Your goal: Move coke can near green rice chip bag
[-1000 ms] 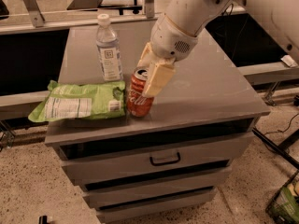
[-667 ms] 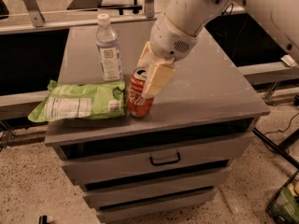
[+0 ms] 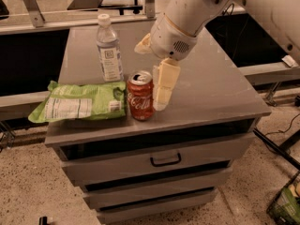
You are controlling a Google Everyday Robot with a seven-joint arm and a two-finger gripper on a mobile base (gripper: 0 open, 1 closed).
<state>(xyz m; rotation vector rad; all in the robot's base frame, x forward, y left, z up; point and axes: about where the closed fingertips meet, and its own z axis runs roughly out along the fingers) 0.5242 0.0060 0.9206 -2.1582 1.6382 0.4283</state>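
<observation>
The coke can [image 3: 140,95] is a small red can with white script and a silver top. It stands upright near the front edge of the grey cabinet top [image 3: 211,86]. Its left side is right against the green rice chip bag [image 3: 79,102], which lies flat with a white label panel. My gripper [image 3: 153,67] hangs just above and to the right of the can. It is open, with one cream finger [image 3: 164,83] pointing down beside the can's right side and the other behind and above it. The can is not held.
A clear water bottle [image 3: 108,48] with a white cap stands behind the bag and the can. The cabinet has drawers with a dark handle [image 3: 165,161] below. A green thing [image 3: 286,205] lies on the floor at the lower right.
The gripper, which was already partly open, has opened fully and stayed about where it was. The can stands upright on its own beside the bag.
</observation>
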